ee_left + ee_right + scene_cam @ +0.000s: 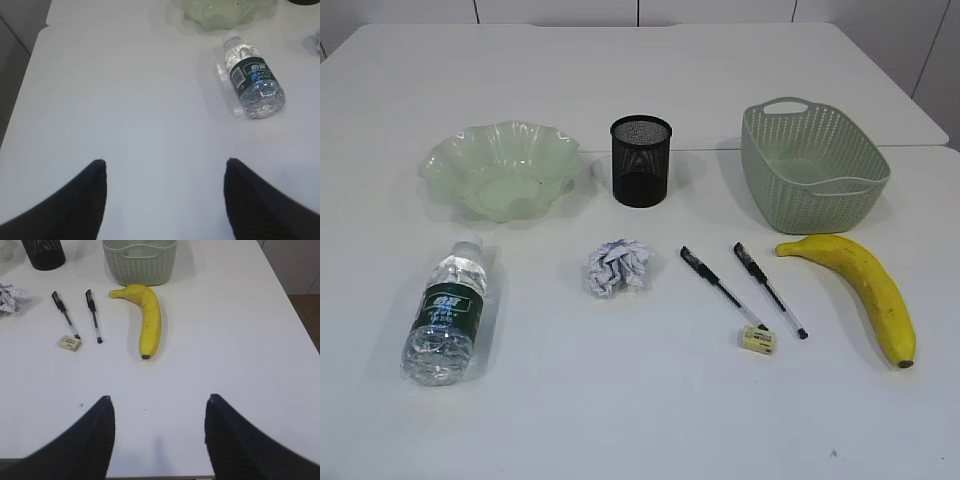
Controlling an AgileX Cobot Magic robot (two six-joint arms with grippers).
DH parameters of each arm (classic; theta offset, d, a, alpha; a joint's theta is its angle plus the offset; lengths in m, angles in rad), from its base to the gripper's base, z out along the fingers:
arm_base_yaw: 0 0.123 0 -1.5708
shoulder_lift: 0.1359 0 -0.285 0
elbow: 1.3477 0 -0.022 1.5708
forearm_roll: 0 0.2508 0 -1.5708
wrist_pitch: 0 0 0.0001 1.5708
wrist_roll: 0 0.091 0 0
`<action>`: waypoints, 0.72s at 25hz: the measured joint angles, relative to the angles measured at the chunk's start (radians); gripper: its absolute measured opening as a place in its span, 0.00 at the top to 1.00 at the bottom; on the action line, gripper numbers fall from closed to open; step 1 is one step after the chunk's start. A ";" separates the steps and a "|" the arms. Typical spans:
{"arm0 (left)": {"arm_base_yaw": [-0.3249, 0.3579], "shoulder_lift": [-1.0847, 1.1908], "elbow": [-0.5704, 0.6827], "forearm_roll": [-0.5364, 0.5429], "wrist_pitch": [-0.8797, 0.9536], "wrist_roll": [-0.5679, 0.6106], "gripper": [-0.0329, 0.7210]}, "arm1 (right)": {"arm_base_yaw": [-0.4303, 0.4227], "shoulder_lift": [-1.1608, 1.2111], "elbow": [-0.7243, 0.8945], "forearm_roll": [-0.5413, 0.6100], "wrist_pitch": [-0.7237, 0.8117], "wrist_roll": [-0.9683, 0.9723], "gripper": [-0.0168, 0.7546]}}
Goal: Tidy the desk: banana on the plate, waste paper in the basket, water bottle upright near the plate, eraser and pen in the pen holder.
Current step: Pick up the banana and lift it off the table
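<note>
Both sets of fingers stand spread, grasping nothing. Left fingers (75,205) hover over bare worktop (125,100), the lying water bottle (252,82) well ahead, rightward. The banana (148,319) lies ahead of the right fingers (85,440).

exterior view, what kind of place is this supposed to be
Most likely a staged desk set up for a tidying trial, not a lived-in office: a bare white table with a mesh pen holder, two pens, an eraser and crumpled waste paper spread neatly apart.
</note>
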 joint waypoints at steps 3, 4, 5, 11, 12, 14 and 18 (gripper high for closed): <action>0.000 0.000 0.000 0.000 0.000 0.000 0.27 | 0.000 0.000 0.000 0.000 0.000 0.000 0.42; 0.000 0.000 0.000 0.000 0.000 0.000 0.27 | 0.000 0.000 0.000 0.000 0.000 0.000 0.42; 0.000 0.000 0.000 0.000 0.000 0.000 0.27 | 0.000 0.000 0.000 0.000 0.000 0.000 0.42; 0.000 0.000 0.000 0.000 0.000 0.000 0.27 | 0.000 0.000 0.000 0.000 0.000 0.000 0.42; 0.000 0.000 0.000 0.000 0.000 0.000 0.27 | 0.000 0.000 0.000 0.000 0.000 0.000 0.42; 0.000 0.000 0.000 0.000 0.000 0.000 0.27 | 0.000 0.000 0.000 0.000 0.000 0.000 0.42; 0.000 0.000 0.000 0.000 0.000 0.000 0.27 | 0.000 0.000 0.000 0.000 0.000 0.000 0.42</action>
